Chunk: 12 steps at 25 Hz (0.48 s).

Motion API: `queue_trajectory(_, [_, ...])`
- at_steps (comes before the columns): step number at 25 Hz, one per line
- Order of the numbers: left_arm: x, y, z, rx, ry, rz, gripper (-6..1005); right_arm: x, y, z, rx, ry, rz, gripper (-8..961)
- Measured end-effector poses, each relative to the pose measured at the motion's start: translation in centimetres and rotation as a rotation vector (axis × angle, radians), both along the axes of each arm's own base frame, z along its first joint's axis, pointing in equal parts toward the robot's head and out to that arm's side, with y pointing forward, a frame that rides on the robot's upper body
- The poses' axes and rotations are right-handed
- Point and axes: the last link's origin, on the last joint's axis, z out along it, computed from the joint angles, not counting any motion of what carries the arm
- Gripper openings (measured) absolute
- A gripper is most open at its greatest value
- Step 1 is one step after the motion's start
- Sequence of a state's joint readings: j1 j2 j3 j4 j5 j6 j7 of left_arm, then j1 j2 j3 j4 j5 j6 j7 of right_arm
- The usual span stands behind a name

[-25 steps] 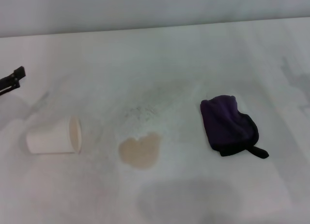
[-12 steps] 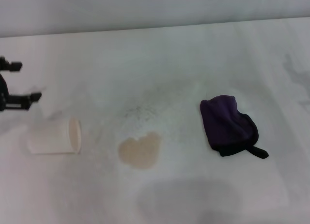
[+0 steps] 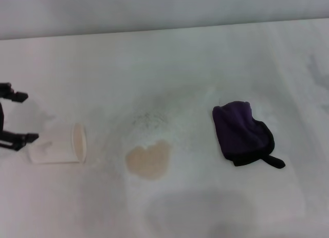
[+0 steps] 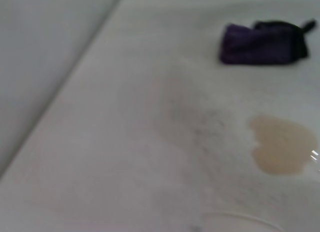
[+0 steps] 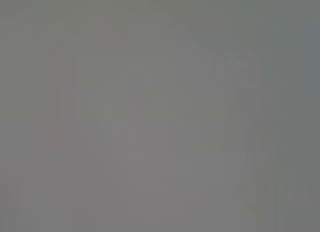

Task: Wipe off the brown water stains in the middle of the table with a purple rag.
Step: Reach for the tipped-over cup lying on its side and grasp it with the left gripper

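Note:
A light tan-brown, heart-shaped water stain lies in the middle of the white table; it also shows in the left wrist view. The dark purple rag with black edging lies to the right of the stain, untouched; the left wrist view shows it too. My left gripper is open at the left edge, its fingers spread just beside the closed end of a fallen paper cup. My right gripper is not in view.
A white paper cup lies on its side left of the stain, mouth toward the stain. A faint grey speckled smudge sits just behind the stain. The table's far edge meets a grey wall.
My left gripper has moved down toward the near side, from behind the cup to beside its closed end. Rag, stain and cup have not moved.

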<state>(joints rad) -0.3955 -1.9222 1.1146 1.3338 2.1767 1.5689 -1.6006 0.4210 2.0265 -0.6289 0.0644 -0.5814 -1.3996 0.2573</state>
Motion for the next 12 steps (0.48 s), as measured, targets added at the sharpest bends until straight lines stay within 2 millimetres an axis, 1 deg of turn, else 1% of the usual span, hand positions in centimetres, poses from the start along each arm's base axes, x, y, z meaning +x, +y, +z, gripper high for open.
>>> queue_trajectory(5, [-0.1,-0.4,-0.1,-0.058,0.072,0.004,880,0.1,0.0,0.1,0.006,0.009,-0.004,873])
queue_trajectory(7, [-0.5,-0.6,-0.5,-0.072,0.108,0.001,879,0.1,0.0,0.1,0.005,0.009,-0.005,873])
queue_trajectory(12, [-0.9,-0.6,-1.4,-0.07,0.102,-0.026,874,0.3,-0.2,0.1,0.004,0.017,-0.012,872])
